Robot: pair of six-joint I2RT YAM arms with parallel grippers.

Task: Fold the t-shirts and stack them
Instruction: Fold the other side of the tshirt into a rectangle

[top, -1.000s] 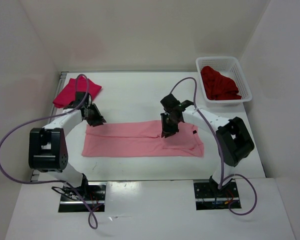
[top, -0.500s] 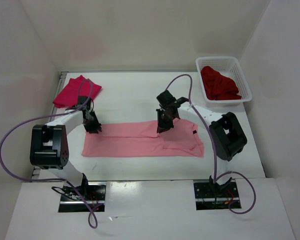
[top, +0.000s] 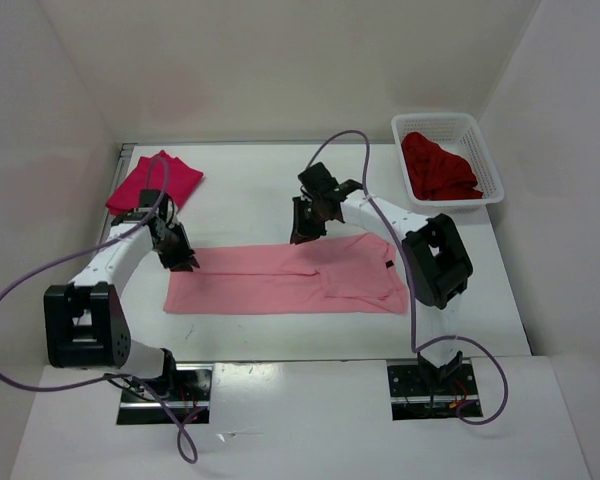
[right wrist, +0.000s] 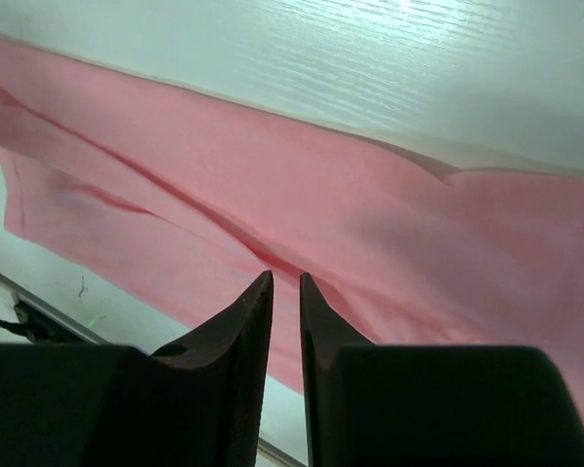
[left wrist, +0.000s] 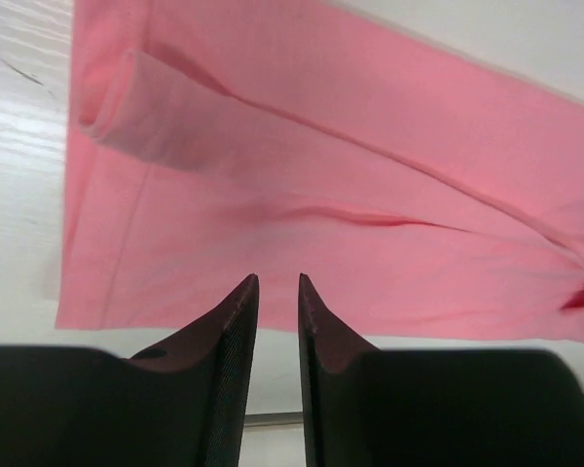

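Note:
The light pink t-shirt point(top: 280, 280) lies mid-table, folded lengthwise into a long strip. It fills the left wrist view point(left wrist: 321, 195) and the right wrist view point(right wrist: 389, 214). My left gripper point(top: 179, 261) hovers at the strip's back left corner; its jaws point(left wrist: 277, 279) are nearly together with nothing between them. My right gripper point(top: 301, 233) hovers over the strip's back edge near the middle; its jaws point(right wrist: 285, 276) are also nearly together and empty. The crimson-magenta t-shirt point(top: 152, 184) lies folded at the back left. The dark maroon t-shirt point(top: 437, 168) is crumpled in the basket.
A white mesh basket point(top: 485, 150) stands at the back right corner. White walls close in the table on three sides. A purple cable loops from each arm.
The right gripper has drawn back off the pink shirt toward its back edge. The right one moved left and to the back, the left one slightly forward. The shirt stays flat.

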